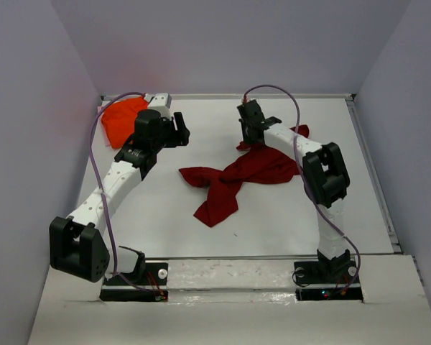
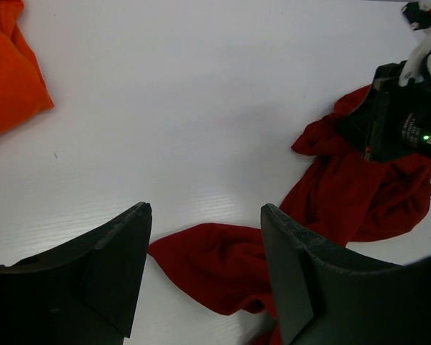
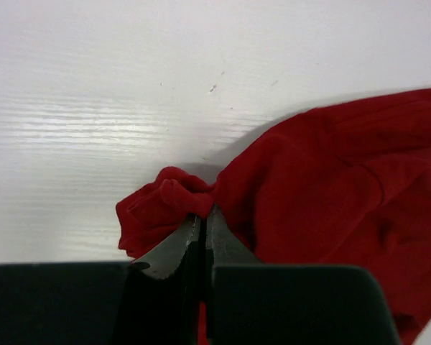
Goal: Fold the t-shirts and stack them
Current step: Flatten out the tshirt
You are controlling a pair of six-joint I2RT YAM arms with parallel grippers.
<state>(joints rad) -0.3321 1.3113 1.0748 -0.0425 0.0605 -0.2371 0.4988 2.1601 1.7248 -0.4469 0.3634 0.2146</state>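
Top external: red shirt [image 1: 248, 172] crumpled mid table [image 1: 165, 215], orange shirt [image 1: 122, 118] in far-left corner.
Left wrist: left gripper [image 2: 206, 212] hung by the red shirt's tip, fingers apart, holding nothing. Right wrist: right gripper [image 3: 201, 219] fingers clamped together on a bunched fold of red shirt.

Robotics lab test cell, shown from overhead and from 2 wrist cams. Plain white table [image 1: 201, 237] boxed in by bare pale-lilac panels: left wall [image 1: 29, 144], far wall [image 1: 230, 43], right wall [image 1: 409, 144]. Thin raised rim [image 1: 377, 180] along the table's right edge. Two white-and-black robot arms, left arm [image 1: 111, 183] and right arm [image 1: 323, 172], bolted on black base plates [image 1: 129, 291] at the near edge. Purple cable [image 1: 95, 154] looped loose along each arm. Small green status LED [image 2: 425, 139] lit on right arm's wrist. Flat, even indoor light.
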